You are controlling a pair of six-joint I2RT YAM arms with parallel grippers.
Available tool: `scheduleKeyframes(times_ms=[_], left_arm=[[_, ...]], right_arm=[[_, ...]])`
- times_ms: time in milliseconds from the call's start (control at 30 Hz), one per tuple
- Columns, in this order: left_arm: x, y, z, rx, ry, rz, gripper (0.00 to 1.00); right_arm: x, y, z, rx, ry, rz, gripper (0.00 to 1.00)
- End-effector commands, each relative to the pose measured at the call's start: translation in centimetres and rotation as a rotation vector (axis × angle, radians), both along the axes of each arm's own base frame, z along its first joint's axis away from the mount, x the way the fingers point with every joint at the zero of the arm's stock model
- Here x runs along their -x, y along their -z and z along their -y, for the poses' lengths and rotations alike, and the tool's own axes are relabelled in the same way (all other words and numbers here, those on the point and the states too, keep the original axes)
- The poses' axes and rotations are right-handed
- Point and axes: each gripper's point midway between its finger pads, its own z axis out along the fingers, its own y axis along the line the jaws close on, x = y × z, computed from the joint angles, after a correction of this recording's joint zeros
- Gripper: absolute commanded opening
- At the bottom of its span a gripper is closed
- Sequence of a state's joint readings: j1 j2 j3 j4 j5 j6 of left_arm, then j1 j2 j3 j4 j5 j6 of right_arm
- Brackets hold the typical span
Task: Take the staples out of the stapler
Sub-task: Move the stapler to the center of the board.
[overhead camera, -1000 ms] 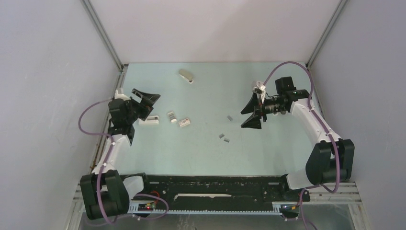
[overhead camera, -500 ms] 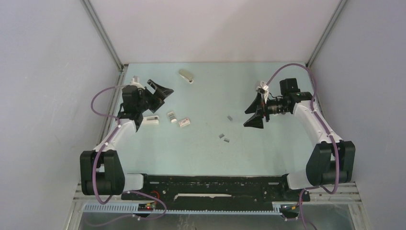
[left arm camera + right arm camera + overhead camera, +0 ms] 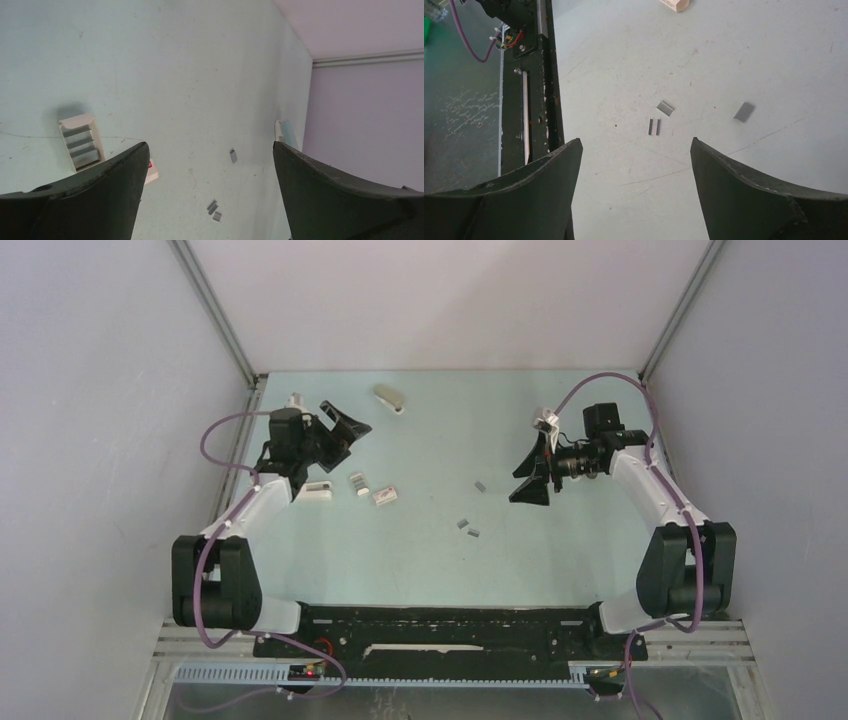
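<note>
Between pale grey walls (image 3: 90, 390), scuffed mint tabletop (image 3: 430, 570), scattered staples (image 3: 473, 532)

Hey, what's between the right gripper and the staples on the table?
Nothing. In the top view only bare table separates the right gripper from the nearest staples; the right wrist view agrees.

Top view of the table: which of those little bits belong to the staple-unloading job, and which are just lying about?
Job in hand:
- grey staples: one strip apart, two more close together nearer the front
- beige stapler-like thing at the back

Lying about:
- small white boxes, two side by side
- white oblong piece left of them, too small to identify
</note>
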State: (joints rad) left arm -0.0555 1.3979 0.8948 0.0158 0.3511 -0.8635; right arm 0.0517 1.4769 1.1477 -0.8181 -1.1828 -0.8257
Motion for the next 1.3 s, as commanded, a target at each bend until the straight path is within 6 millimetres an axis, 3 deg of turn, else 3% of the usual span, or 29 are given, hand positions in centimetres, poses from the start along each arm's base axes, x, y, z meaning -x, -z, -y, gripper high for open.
scheduleKeyframes(times_ms=[0, 367, 567, 767, 867, 933, 1000, 1033, 1067, 1133, 1267], left_arm=[[-0.6, -3.8, -1.0, -0.057, -0.053, 0.065, 0.98], [-2.4, -3.2, 0.5, -0.118, 0.024, 0.082, 0.98], [-4.4, -2.2, 1.6, -0.106, -0.041, 0.024, 0.97], [-9.1, -1.8, 2.8, -0.064, -0.102, -0.024, 0.93], [-11.6, -1.4, 2.5, -0.073, -0.162, -0.078, 0.92], [-13.8, -2.5, 2.0, -0.086, -0.219, -0.092, 0.93], [-15.3, -1.9, 1.8, -0.094, -0.266, -0.174, 0.92], [-16.2, -1.4, 1.8, -0.094, -0.283, -0.212, 0.92], [-16.9, -0.9, 2.1, -0.085, -0.284, -0.249, 0.92], [-18.2, 1.1, 3.5, -0.044, -0.263, -0.332, 0.90], [-20.5, 2.6, 4.8, 0.048, -0.279, -0.362, 0.83]], right_arm=[[-1.1, -1.0, 0.3, -0.008, 0.017, 0.025, 0.89], [-1.3, 0.1, 2.0, 0.070, 0.057, 0.027, 0.88], [-2.1, 0.0, 2.6, 0.044, 0.076, 0.010, 0.88], [-2.9, 0.0, 2.5, 0.045, 0.087, -0.002, 0.87], [-3.7, -0.4, 2.9, 0.028, 0.121, -0.014, 0.87], [-4.4, -0.7, 2.7, 0.001, 0.128, -0.034, 0.86], [-4.8, -0.7, 2.4, -0.012, 0.117, -0.064, 0.88], [-4.9, -0.8, 2.4, -0.014, 0.115, -0.074, 0.97], [-5.0, -1.0, 2.3, -0.016, 0.113, -0.077, 0.99], [-5.0, -1.2, 2.4, -0.017, 0.116, -0.079, 1.00], [-5.0, -1.3, 2.6, -0.027, 0.123, -0.089, 1.00]])
